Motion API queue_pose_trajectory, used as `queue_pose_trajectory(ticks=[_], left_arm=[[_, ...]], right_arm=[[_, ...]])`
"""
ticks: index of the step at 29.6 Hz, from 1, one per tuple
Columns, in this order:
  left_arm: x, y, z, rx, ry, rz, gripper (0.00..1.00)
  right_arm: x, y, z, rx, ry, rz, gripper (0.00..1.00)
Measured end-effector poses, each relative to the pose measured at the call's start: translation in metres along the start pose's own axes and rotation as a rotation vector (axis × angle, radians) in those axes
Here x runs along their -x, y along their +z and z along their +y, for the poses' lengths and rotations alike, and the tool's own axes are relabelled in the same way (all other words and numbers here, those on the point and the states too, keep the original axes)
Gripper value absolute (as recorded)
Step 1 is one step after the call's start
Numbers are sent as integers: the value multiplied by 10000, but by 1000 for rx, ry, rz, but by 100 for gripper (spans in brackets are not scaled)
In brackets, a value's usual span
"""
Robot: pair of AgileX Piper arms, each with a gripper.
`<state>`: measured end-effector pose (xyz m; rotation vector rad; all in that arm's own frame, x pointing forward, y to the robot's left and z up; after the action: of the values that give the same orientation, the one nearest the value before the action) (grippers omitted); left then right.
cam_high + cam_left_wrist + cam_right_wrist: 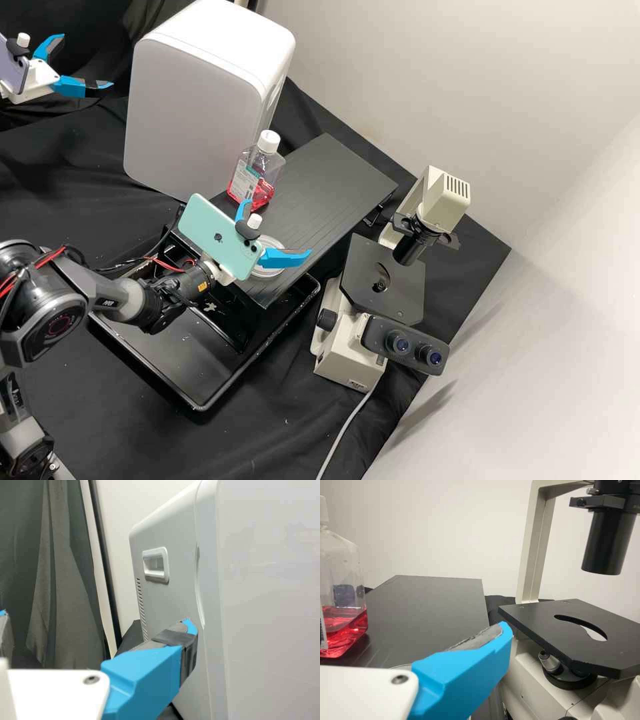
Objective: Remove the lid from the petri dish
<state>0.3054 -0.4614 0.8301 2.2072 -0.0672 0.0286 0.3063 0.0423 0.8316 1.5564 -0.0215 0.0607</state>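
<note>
Black platform (333,187): clear round petri dish (265,268) by released right claw (279,228); left claw (87,61) released.

- The boxy cabinet (207,93) stands at the back left of the bench, and my left gripper (67,65) hangs off to its left, well apart from everything else.
- A raised platform (333,187) runs from the cabinet's front toward me, resting over a tray (187,353) that reaches out nearer and to the left.
- On the platform, a bottle (257,175) stands at the left edge, just before the cabinet.
- The petri dish (268,245) lies on the platform's near end, in front of the bottle — my right gripper (279,228) sits right over it.
- My right arm comes in from the near left, across the tray.
- The microscope (387,300) stands right of platform and tray — just beside the dish's end.
</note>
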Motion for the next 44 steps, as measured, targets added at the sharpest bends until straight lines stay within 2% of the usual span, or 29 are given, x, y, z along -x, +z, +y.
queue_pose_trajectory(ticks=[12,16,21,23,26,28,31,33,37,38,44], left_arm=[[0,0,0,0,0,0,100],[39,66,-44,11,-6,-13,100],[146,249,-152,30,-31,-53,100],[206,332,-200,44,-41,-67,100],[329,559,-267,62,-53,-136,100],[408,653,-290,67,-38,-174,100],[549,798,-346,75,-33,-234,100],[620,853,-389,80,-51,-251,100],[781,943,-496,90,-107,-271,100],[852,982,-538,87,-130,-291,100],[1146,1187,-700,72,-221,-397,100]], right_arm=[[0,0,0,0,0,0,100],[0,0,0,0,0,0,100],[0,0,0,0,0,0,100],[0,0,0,0,0,0,100],[0,0,0,0,0,0,100],[0,0,0,0,0,0,100],[0,0,0,0,0,0,100],[0,0,0,0,0,0,100],[0,0,0,0,0,0,100],[0,0,0,0,0,0,100],[0,0,0,0,0,0,100]])
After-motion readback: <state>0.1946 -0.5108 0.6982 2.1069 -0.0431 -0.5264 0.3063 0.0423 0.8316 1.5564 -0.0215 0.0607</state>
